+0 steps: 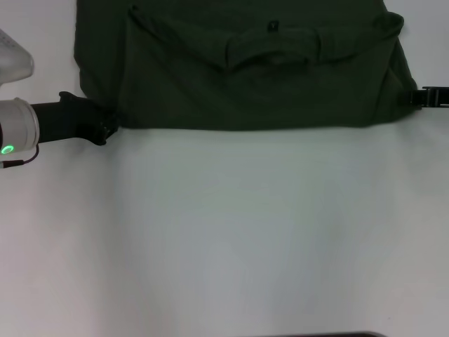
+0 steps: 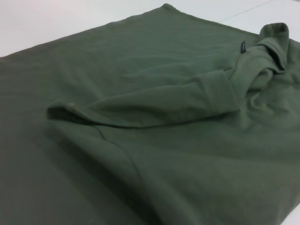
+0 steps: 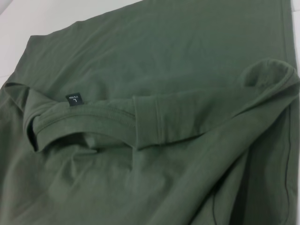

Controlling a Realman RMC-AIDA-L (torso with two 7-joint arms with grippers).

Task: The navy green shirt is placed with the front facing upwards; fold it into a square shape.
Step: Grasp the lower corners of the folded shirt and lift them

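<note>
The navy green shirt [image 1: 245, 84] lies flat along the far side of the white table [image 1: 231, 232], its sleeves folded inward over the body. Its round collar [image 1: 270, 57] sits near the middle, with a small black neck label [image 1: 273, 27] beyond it. My left gripper [image 1: 105, 128] rests at the shirt's near left corner, touching the cloth. At the shirt's right edge is my right gripper [image 1: 425, 97]. The left wrist view shows the shirt [image 2: 140, 159] with a folded sleeve [image 2: 154, 105]. In the right wrist view the shirt [image 3: 164, 47] fills the frame, with the collar [image 3: 79, 119] and label [image 3: 73, 98].
A white robot part [image 1: 10, 60] shows at the far left edge above my left arm [image 1: 42, 123]. Bare table stretches from the shirt's near hem toward me. A dark strip [image 1: 330, 335] marks the table's near edge.
</note>
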